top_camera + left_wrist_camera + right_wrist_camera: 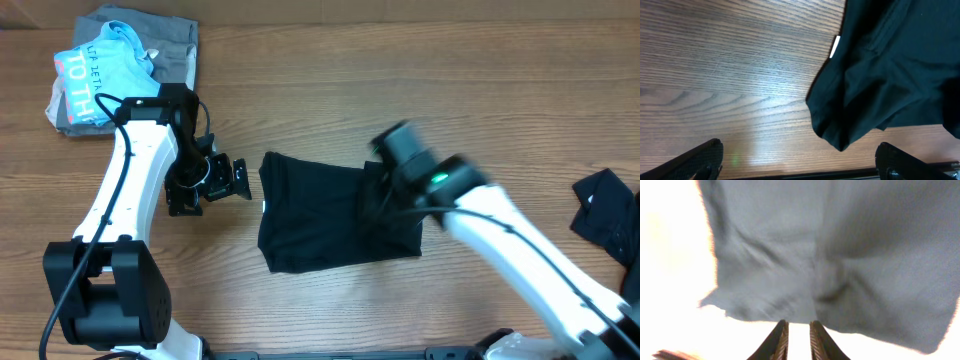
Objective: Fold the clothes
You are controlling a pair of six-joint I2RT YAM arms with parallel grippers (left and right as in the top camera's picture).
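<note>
Wood-grain table (400, 60) bears black garment (330, 215); left gripper (800, 159) wide, right gripper (798, 332) narrow.

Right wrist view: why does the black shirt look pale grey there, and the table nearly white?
Right wrist view: overexposed, so the shirt washes out to grey and the table burns to white; overhead view: shirt truly black, right arm motion-blurred; left wrist view: sharp, with soft glare on the table.
</note>
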